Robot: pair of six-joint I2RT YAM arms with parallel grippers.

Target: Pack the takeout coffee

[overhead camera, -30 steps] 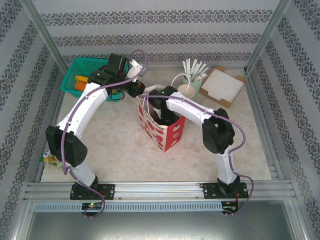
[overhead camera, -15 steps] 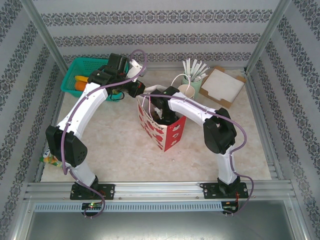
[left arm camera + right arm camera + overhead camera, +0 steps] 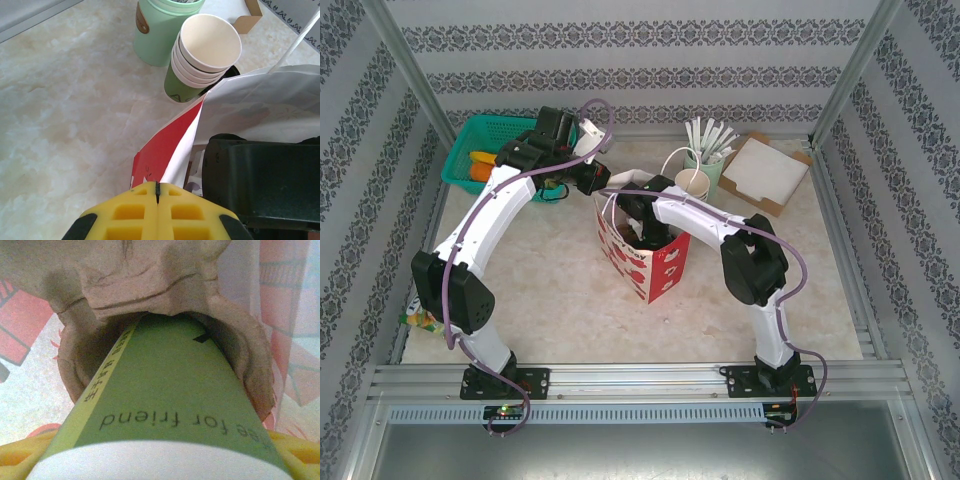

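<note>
The takeout coffee (image 3: 165,385), a green paper cup printed "for friend", stands between my right gripper's (image 3: 160,452) yellow fingers (image 3: 20,452), which are closed on its sides. Its base sits in a well of a brown pulp carrier (image 3: 150,275) inside the red and white paper bag (image 3: 660,270). From above, my right gripper (image 3: 638,225) reaches down into the bag's mouth and the cup is hidden. My left gripper (image 3: 158,186) is shut on the bag's (image 3: 160,155) top rim at its back left corner, and the same left gripper (image 3: 603,188) shows from above.
A stack of cream paper cups (image 3: 207,45) and a pale green holder of white sticks (image 3: 708,160) stand just behind the bag. A flat cardboard box (image 3: 765,172) lies at the back right, a green basket (image 3: 480,150) at the back left.
The right arm is still over the bag and the bag has stayed in place. The left arm has stayed put.
</note>
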